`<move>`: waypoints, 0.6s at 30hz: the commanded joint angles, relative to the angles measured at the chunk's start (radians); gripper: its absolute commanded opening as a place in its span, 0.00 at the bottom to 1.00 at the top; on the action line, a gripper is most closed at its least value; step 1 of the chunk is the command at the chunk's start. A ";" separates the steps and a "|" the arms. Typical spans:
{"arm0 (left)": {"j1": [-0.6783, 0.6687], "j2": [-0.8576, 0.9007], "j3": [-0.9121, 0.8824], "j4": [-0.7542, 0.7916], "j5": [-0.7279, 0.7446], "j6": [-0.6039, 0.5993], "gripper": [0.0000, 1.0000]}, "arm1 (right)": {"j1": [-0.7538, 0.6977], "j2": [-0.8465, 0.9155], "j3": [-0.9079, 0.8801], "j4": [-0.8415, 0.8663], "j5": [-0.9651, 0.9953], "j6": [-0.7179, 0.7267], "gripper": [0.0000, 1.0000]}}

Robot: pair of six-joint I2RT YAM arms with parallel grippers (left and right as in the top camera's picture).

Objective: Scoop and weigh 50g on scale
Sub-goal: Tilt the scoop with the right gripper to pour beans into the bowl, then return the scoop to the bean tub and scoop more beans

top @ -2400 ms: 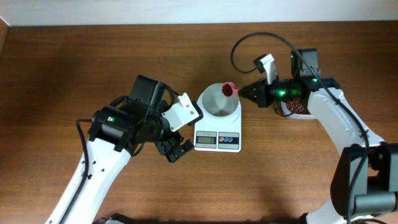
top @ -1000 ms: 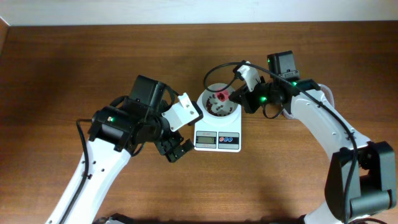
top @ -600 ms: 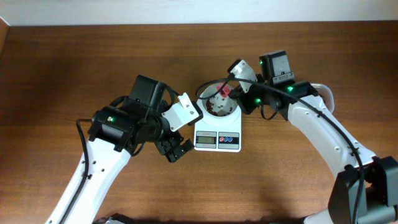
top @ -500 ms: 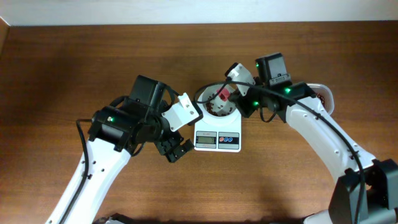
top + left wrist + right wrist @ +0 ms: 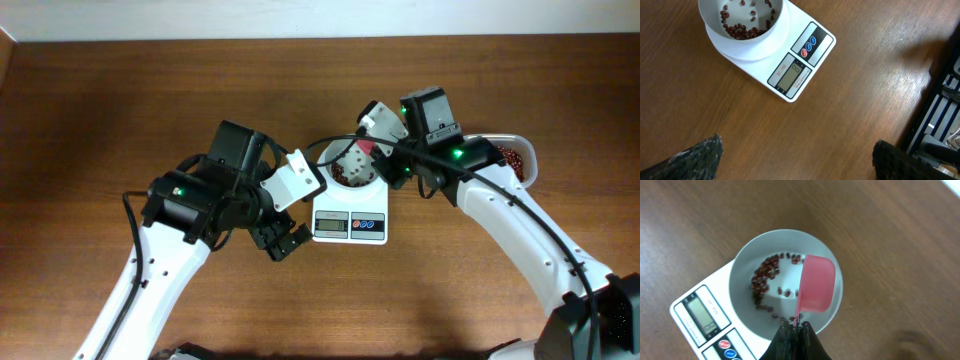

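Scale [image 5: 349, 226] at table [image 5: 100, 100] centre, beans [image 5: 742, 32] in its bowl [image 5: 745, 260]; right gripper [image 5: 796, 326] clamped on pink scoop [image 5: 816, 287] over bowl; left gripper [image 5: 797, 160] wide apart, empty, nearby; right arm [image 5: 520, 230] half hides bean tub [image 5: 517, 158]

You see the small white scale [image 5: 350, 226] lying flat in the middle of the desk [image 5: 450, 300]. Its round white bowl [image 5: 741, 272] sits on top with some red beans [image 5: 761, 280] inside.
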 commanded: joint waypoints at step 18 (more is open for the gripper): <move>0.003 0.005 -0.003 0.002 0.014 0.012 0.99 | -0.298 -0.322 0.023 -0.215 0.422 0.012 0.04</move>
